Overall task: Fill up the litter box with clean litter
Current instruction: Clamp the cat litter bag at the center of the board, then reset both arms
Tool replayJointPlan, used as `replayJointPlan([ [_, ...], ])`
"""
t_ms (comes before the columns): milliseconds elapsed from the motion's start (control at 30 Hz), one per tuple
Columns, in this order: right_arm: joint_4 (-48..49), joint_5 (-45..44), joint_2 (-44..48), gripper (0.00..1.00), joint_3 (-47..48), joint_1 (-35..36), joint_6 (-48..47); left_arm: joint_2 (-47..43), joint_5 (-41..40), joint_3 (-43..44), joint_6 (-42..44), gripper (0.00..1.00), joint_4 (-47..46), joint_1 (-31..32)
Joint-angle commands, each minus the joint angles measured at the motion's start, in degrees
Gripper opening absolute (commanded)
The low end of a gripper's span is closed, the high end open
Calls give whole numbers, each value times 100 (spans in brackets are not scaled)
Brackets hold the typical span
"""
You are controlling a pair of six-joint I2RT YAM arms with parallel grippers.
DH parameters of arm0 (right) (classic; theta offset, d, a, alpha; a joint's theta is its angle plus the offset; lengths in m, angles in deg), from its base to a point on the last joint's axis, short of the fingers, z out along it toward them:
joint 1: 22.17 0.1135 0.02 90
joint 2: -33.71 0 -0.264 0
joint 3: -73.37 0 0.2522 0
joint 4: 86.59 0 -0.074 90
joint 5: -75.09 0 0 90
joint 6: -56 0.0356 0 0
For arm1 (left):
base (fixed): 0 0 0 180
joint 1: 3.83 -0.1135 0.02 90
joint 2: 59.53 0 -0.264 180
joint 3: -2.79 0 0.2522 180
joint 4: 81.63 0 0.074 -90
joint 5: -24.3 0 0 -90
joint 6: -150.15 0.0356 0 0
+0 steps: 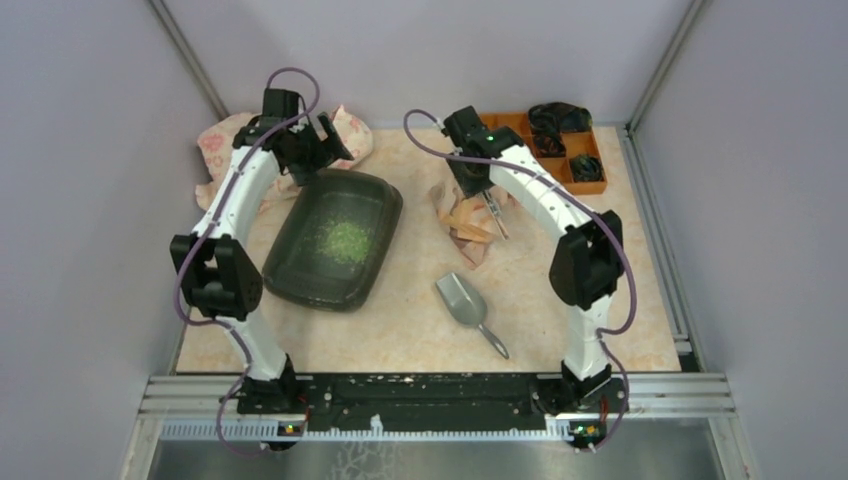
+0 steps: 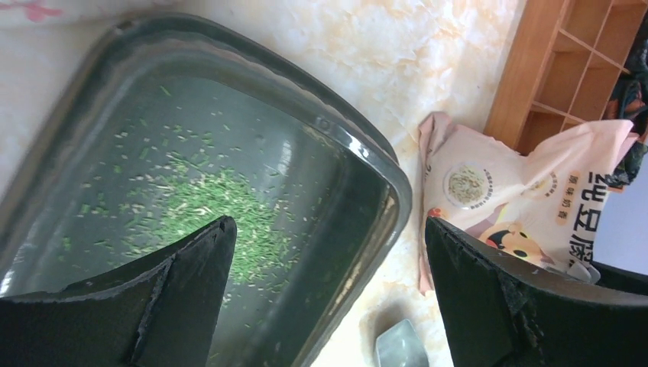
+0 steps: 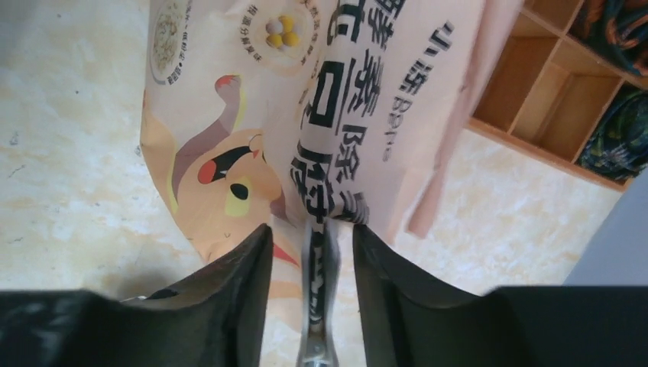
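The dark litter box point(image 1: 292, 272) lies left of centre, a loose patch of green clean litter point(image 1: 346, 240) on its floor. My left gripper point(image 1: 326, 140) hangs open over the box's far end; in the left wrist view its fingertips point(image 2: 328, 222) straddle the box rim point(image 2: 367, 153) beside the litter point(image 2: 214, 210). My right gripper point(image 1: 490, 203) is over the peach-pink printed bag point(image 1: 466, 225). In the right wrist view its jaws point(image 3: 312, 229) stand slightly apart on either side of a thin folded edge of the bag, with a gap on each side.
A grey metal scoop point(image 1: 466, 302) lies on the table in front of the bag, and its bowl shows in the left wrist view point(image 2: 397, 348). An orange compartmented organiser point(image 1: 592, 186) holding dark items stands at the back right. A pink floral bundle point(image 1: 222, 140) lies behind the left arm.
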Motion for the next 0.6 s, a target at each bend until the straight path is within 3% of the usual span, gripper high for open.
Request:
replayJointPlan([
  [0, 1265, 204, 1354, 79, -334, -55, 88, -512, -156, -120, 462, 99, -279, -127],
  [33, 1497, 271, 1567, 96, -430, -55, 88, -656, -224, -213, 504, 99, -362, -127],
  [67, 1700, 284, 1754, 98, -508, -55, 88, -800, -368, -360, 520, 99, -461, -131],
  [267, 2339, 346, 2745, 98, -1155, -46, 94, -1747, -393, -1319, 754, 99, -1064, -166],
  [433, 3169, 139, 4118, 99, -2766, -64, 549, -2886, 237, -2666, 1026, 99, -2210, -162],
  [567, 3281, 219, 4985, 98, -3741, -64, 1026, -3533, 741, -3461, 998, 99, -2565, -154],
])
